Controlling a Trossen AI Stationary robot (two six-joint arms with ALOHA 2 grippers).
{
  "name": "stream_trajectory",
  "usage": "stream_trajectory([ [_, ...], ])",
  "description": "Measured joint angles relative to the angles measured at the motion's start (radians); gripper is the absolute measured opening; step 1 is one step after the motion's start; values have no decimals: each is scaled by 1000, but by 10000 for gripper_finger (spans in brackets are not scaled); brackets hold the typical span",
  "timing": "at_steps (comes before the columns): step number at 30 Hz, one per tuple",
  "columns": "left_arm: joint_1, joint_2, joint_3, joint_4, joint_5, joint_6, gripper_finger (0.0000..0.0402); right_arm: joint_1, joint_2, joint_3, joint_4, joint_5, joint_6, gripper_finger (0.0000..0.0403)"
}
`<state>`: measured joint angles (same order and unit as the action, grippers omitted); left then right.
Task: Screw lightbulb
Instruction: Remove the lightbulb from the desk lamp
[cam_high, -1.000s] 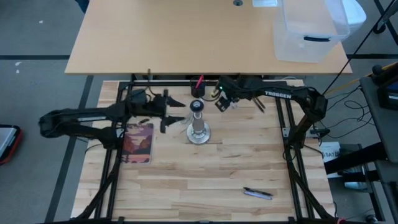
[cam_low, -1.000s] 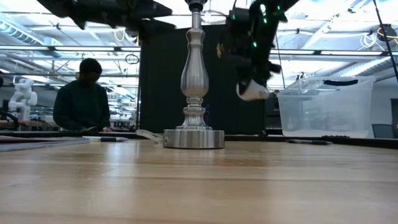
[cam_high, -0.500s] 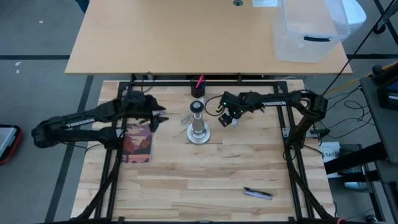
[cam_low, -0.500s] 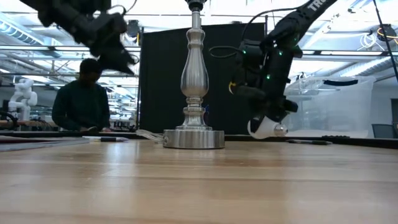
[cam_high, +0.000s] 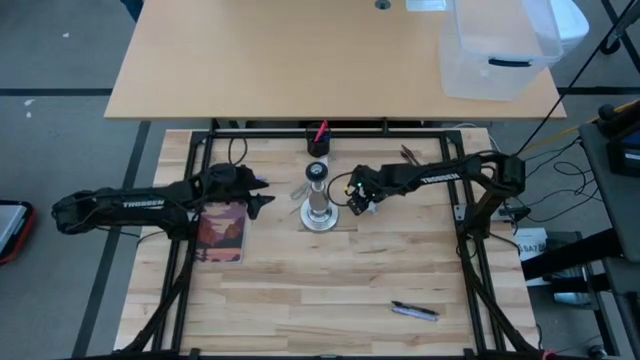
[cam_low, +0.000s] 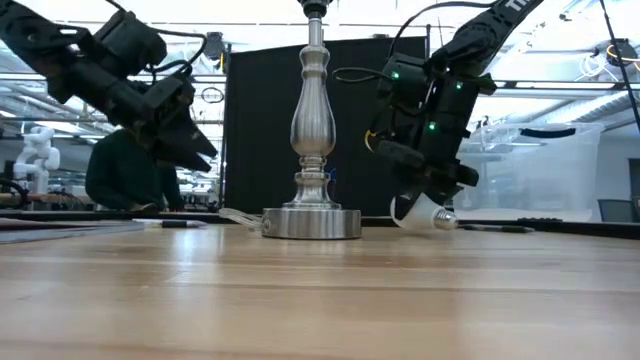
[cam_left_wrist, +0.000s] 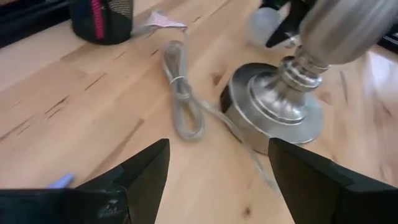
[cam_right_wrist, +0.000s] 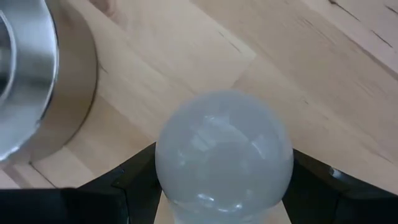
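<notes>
The right gripper (cam_low: 425, 205), low at the wooden surface (cam_high: 330, 290) just beside the socket stand (cam_high: 318, 200), grasps the lightbulb (cam_right_wrist: 224, 149) between its fingers (cam_right_wrist: 134, 180); in the low view the bulb (cam_low: 420, 212) sits at or barely above the wood, globe toward the stand's disc foot, silvery base pointing away. The left gripper (cam_left_wrist: 217, 171) hangs on the stand's other side, fingers spread and holding nothing, aimed at the foot and a coiled cable (cam_left_wrist: 180, 93).

The step in hand looks like bringing the bulb to the socket, which opens at the top of the tall post. Done well, that likely means lifting the bulb clear, turning its threaded base downward, centring it over the socket before any twist, and bracing the post with the free gripper so the stand does not spin.

Counted: one lightbulb, one socket stand, two arms, one booklet (cam_high: 222, 228) under the left arm, one pen (cam_high: 414, 311) near the front edge, one dark cup (cam_high: 318, 148) behind the stand. A person (cam_low: 125, 175) stands in the room beyond.
</notes>
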<state>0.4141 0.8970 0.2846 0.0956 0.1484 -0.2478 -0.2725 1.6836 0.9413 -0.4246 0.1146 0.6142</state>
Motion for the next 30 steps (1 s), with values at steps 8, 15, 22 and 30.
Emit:
stream_trajectory([
  [8, 0, 0, -37, 34, -15, -17, 277, 26, 0, 0, -4, 60, 26, 256],
  [15, -2, 0, -38, 56, -17, -33, 277, 33, 0, 0, -9, 69, 30, 256],
  [22, -25, 0, -38, 74, -18, -40, 277, 32, 0, -29, 3, 69, 43, 273],
  [30, -42, 0, -38, 81, -37, -44, 277, 48, -6, -92, 89, 83, 77, 275],
])
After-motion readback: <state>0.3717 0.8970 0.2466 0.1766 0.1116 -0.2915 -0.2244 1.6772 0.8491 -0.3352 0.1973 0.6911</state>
